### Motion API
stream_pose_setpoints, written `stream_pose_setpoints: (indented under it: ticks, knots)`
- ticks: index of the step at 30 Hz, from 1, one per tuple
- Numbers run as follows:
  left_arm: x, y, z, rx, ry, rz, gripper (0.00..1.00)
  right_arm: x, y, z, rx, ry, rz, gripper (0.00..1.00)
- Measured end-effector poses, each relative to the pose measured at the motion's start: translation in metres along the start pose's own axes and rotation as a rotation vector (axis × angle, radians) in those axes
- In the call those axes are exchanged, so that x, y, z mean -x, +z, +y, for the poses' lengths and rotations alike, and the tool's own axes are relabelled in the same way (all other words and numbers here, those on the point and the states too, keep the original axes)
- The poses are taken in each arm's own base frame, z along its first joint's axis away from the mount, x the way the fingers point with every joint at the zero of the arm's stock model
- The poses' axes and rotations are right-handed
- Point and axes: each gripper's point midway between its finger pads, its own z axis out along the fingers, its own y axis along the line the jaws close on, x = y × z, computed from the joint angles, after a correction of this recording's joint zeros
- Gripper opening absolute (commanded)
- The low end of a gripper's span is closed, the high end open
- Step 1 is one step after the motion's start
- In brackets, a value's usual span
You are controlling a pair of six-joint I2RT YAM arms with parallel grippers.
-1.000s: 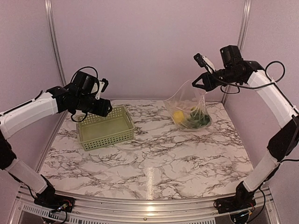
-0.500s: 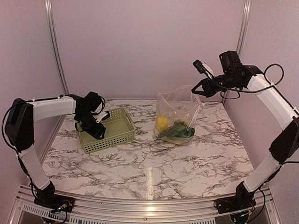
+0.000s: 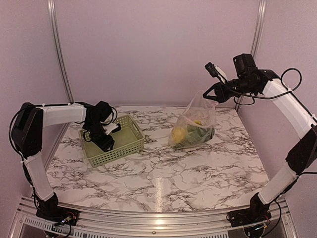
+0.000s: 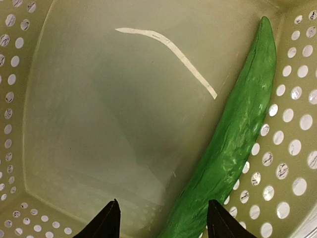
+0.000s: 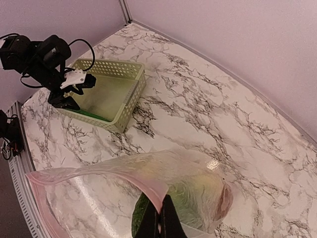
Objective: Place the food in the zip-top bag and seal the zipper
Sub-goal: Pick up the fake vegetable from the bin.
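The dark green cucumber [image 4: 237,134] lies along the front wall of the light green basket [image 3: 119,152]. My left gripper [image 4: 161,223] hangs open inside the basket, its lower end lying between the fingertips [image 4: 106,223], close to the right one. In the top view this gripper [image 3: 105,142] is down in the basket. My right gripper [image 3: 210,94] holds the clear zip-top bag [image 3: 194,126] up by its mouth, shut on the pinkish zipper [image 5: 104,171]. The bag rests on the table with a yellow lemon [image 3: 179,133], leafy bok choy [image 5: 190,198] and a brown piece [image 5: 226,198] inside.
The marble table [image 3: 163,183] spreads between basket and bag. A white strip [image 4: 168,47] lies on the basket floor. Metal posts [image 3: 57,49] and pale walls close the back and sides.
My left gripper has come down from above the basket's left side into the basket. The bag hanging from my right gripper has swung left and back a little, its food shifting.
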Motion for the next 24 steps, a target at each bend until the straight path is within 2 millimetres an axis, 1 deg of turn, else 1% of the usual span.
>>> stream_pose_setpoints:
  ticks: [4, 9, 12, 15, 16, 20, 22, 24]
  knots:
    - [-0.005, 0.014, -0.002, 0.021, 0.031, 0.045, 0.57, 0.0, 0.0, 0.001, 0.006, 0.0, -0.001, 0.0]
    - [-0.01, 0.026, -0.001, 0.043, 0.056, 0.087, 0.56, 0.0, 0.001, 0.002, 0.014, 0.002, -0.001, 0.0]
    - [-0.012, 0.033, 0.0, 0.056, 0.069, 0.108, 0.46, 0.0, 0.002, 0.001, 0.017, 0.003, 0.0, 0.0]
    - [-0.008, 0.038, 0.0, 0.073, 0.084, 0.12, 0.44, 0.0, 0.004, 0.001, 0.018, 0.003, 0.0, 0.0]
    - [-0.005, 0.038, 0.002, 0.083, 0.083, 0.116, 0.44, 0.0, 0.004, 0.0, 0.018, 0.002, 0.0, 0.0]
    - [0.01, 0.032, 0.006, 0.112, 0.073, 0.079, 0.55, 0.0, 0.004, 0.0, 0.018, 0.002, 0.0, 0.0]
    - [0.017, 0.03, 0.005, 0.1, 0.076, 0.056, 0.58, 0.0, 0.005, 0.0, 0.018, 0.003, 0.0, 0.0]
    - [0.021, 0.027, -0.001, 0.061, 0.082, 0.033, 0.6, 0.0, 0.005, 0.0, 0.018, 0.003, 0.0, 0.0]
